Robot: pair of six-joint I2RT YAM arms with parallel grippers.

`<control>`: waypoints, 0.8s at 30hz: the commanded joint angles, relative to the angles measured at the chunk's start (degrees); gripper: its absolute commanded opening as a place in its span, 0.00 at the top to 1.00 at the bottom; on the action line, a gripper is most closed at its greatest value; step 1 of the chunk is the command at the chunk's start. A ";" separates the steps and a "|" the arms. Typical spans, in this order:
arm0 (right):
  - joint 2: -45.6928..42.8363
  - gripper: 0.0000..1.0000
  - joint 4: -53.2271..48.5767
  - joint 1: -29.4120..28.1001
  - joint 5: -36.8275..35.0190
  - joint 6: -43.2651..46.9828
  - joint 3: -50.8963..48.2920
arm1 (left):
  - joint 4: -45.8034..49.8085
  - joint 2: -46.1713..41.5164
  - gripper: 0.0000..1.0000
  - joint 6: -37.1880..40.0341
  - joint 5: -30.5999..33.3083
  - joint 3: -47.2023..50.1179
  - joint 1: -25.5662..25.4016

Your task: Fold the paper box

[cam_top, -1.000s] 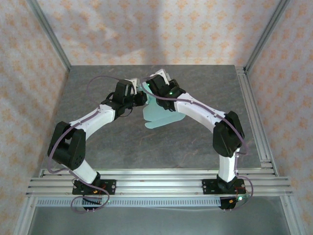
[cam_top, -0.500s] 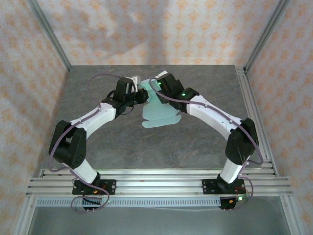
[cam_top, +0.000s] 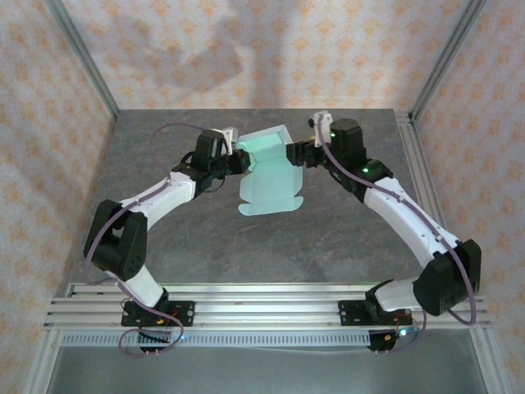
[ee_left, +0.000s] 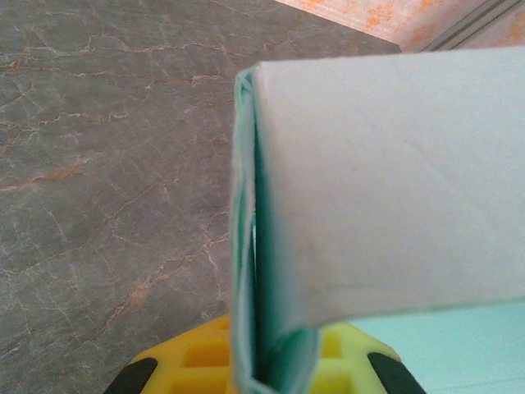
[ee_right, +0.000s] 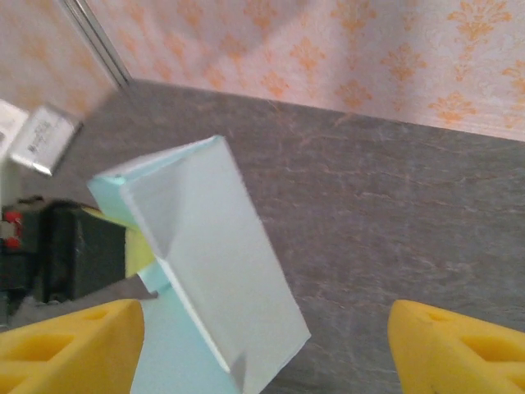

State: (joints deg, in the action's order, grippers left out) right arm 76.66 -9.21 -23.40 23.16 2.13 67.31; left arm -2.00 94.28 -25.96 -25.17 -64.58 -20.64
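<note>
The left pincer [cam_top: 239, 158] pinches one edge of the box [cam_top: 267, 171], a partly folded mint card stretching away from it over the grey worktop [cam_top: 344, 234], and just past the box's opposite edge the right pincer [cam_top: 296, 153] stands spread wide, facing it.

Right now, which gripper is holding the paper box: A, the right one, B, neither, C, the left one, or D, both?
C: the left gripper is shut on the folded edge of the paper box, while the right gripper is open, its fingers spread wide and not clamping the card.
</note>
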 commanded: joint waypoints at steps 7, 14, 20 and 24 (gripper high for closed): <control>-0.85 0.30 12.34 10.83 7.07 -21.06 -5.17 | -8.50 -3.43 1.00 7.42 -9.73 2.75 -0.36; 10.72 0.42 8.66 11.26 30.46 -16.54 0.25 | -10.37 -4.63 1.00 10.30 -18.01 2.13 -1.38; 13.79 0.42 11.69 7.07 37.03 -13.11 0.22 | -8.53 -3.37 1.00 10.02 -16.36 0.02 -2.38; 14.60 0.42 15.39 5.57 40.45 -13.78 -1.19 | -7.92 -2.31 1.00 8.51 -15.16 -0.54 -2.54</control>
State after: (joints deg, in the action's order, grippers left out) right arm 91.46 1.06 -16.99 56.80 -12.97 66.00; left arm -8.99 91.96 -16.80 -40.53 -62.78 -23.00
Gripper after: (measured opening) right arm 0.580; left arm 0.073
